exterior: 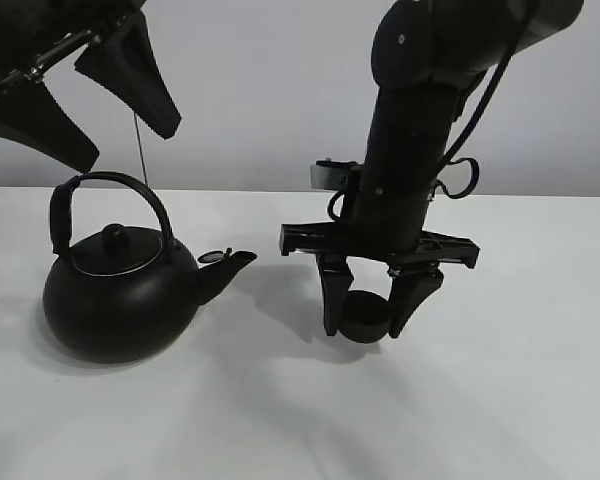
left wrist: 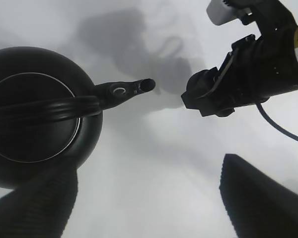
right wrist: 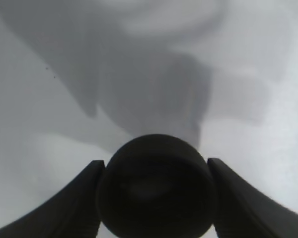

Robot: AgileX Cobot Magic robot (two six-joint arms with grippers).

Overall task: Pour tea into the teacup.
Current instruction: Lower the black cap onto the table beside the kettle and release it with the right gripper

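right fingers (exterior: 331, 295) clamped on the one teacup (exterior: 365, 316), low at the table, just right of the spout | left fingers (exterior: 135, 70) apart, empty, above the one black kettle (exterior: 120, 295) | table (exterior: 480, 400) white, matte, shadowed | wall (exterior: 260, 90) plain pale grey

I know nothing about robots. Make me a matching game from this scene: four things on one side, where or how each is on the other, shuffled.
1 kettle
2 teacup
3 left gripper
4 right gripper

A closed on the teacup
B standing free on the table
C open, up over the kettle
D clamped between two fingers

Pairs: 1-B, 2-D, 3-C, 4-A
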